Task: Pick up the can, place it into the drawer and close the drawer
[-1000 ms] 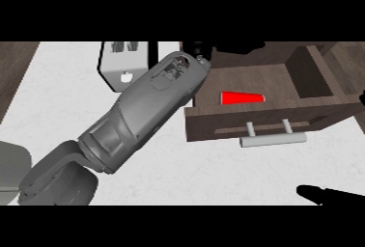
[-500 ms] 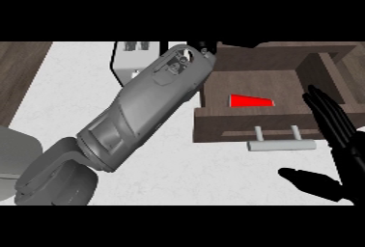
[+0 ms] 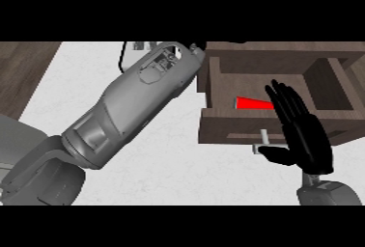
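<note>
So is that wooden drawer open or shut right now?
Open. The drawer is pulled out from its cabinet, so the head view looks straight down into it, and the red can shows inside.

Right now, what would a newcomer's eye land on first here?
The big grey left forearm slants across the counter from lower left to top centre. Next comes the black right robot hand, open with fingers straight, over the front of the open wooden drawer, beside a red can lying inside.
</note>
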Available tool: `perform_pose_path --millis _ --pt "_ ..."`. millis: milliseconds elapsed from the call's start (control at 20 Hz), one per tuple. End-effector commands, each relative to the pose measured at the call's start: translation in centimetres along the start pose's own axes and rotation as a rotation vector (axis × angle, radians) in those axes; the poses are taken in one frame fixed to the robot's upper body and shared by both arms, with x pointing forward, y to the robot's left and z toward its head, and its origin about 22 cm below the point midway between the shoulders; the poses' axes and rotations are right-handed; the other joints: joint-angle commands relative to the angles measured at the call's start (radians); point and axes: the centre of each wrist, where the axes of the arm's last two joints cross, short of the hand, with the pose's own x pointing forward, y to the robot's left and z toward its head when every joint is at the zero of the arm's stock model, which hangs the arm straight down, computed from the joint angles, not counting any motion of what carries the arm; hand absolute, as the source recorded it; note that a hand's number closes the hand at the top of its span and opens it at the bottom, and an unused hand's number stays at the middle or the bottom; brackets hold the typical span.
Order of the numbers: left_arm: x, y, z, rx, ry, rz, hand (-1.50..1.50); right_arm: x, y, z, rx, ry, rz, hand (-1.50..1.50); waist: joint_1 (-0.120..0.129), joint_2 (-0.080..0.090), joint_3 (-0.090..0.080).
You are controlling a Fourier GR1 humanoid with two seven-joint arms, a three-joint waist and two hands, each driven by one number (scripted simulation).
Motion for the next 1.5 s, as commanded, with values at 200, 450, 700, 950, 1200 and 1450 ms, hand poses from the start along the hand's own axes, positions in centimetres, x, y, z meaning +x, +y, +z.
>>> perform_pose_path --millis 200,450,700,950,1200,1450 --pt "0.6 3.4 0.0 0.006 0.004 -0.016 -1.50 -2.5 5.0 -1.2 0.001 0.069 0.033 -1.50 0.022 -0.007 0.000" --pt "1.4 6.2 -0.3 0.005 0.008 -0.004 -1.50 -4.6 5.6 -3.8 -0.008 0.098 0.102 -1.50 0.042 -0.004 0.000" --pt "-0.2 8.2 0.1 -0.009 0.019 -0.024 -1.50 -4.5 7.7 -4.9 -0.020 0.102 0.160 -1.50 0.046 0.003 0.000" --pt "0.1 11.8 -0.2 -0.002 0.035 -0.022 -1.50 -5.8 7.6 -7.1 -0.089 0.103 0.192 -1.50 0.063 0.009 0.001" --pt "-0.4 10.7 1.5 -0.016 0.050 -0.029 -1.50 -4.1 7.1 -11.5 -0.151 0.089 0.183 -1.50 0.065 0.009 0.002" --pt "-2.0 13.0 2.7 -0.006 0.065 -0.028 -1.50 -5.6 6.3 -13.2 -0.172 0.120 0.205 -1.50 0.060 0.013 0.001"
